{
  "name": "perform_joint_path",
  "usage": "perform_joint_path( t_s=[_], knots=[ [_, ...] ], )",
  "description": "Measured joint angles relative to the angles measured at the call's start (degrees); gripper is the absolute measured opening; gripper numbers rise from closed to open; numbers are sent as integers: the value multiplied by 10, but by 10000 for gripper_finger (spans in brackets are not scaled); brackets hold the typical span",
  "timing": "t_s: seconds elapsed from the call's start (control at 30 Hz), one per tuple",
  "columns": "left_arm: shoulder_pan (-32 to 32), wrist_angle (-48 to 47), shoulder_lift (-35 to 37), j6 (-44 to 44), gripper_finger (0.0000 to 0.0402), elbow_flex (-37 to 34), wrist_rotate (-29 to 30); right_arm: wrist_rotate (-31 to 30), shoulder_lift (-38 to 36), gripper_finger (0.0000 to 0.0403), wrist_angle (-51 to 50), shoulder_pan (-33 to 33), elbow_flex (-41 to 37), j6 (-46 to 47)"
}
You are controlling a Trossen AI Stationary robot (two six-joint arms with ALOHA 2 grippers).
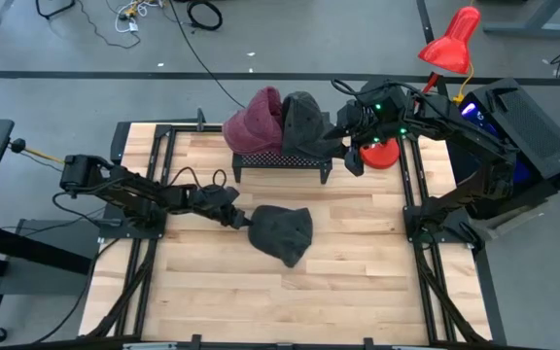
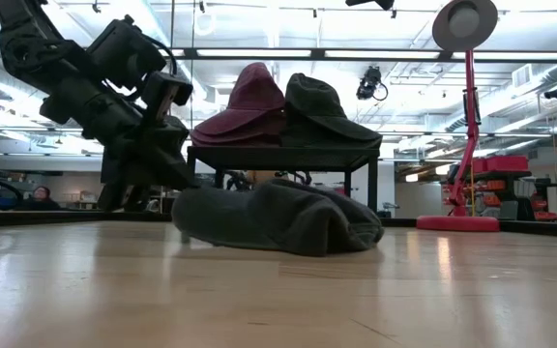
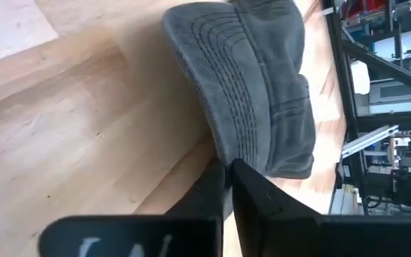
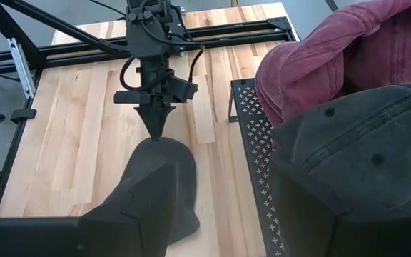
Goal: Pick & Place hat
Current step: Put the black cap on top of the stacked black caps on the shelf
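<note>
The left gripper (image 1: 239, 220) lies low over the wooden table (image 1: 202, 292), its fingers (image 3: 252, 187) pinched together on the brim edge of the dark grey cap (image 1: 282, 232), which rests on the boards near the table's middle, just in front of the black rack (image 1: 280, 161). The cap's brim points toward the left gripper and its long axis runs from there across the table toward the right. Farther right, the right gripper (image 1: 350, 146) hovers with jaws standing apart beside the rack, where a maroon hat (image 1: 256, 119) and a second grey hat (image 1: 304, 122) sit side by side
</note>
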State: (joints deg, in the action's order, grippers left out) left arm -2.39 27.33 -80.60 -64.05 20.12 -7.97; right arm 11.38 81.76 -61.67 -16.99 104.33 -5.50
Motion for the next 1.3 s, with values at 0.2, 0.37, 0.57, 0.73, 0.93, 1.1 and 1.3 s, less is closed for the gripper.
perform_joint_path(
  t_s=[0.2,0.37,0.57,0.73,0.93,1.1,1.3],
  knots=[
    [0,55,0,1,13,0,0,0,0,220,0,0,0,-6],
    [0,66,0,2,9,12,-17,0,0,219,0,0,0,-10],
    [-1,65,4,3,8,41,-70,0,0,219,0,0,0,-12],
    [-1,66,18,16,8,74,-104,2,0,219,10,0,0,-10],
    [-10,60,60,45,8,109,-136,21,0,220,22,0,0,25],
    [-25,18,96,84,8,151,-184,106,0,219,33,-2,0,38],
    [-38,-75,120,155,8,225,-279,217,-2,220,65,-13,0,69]
  ],
)
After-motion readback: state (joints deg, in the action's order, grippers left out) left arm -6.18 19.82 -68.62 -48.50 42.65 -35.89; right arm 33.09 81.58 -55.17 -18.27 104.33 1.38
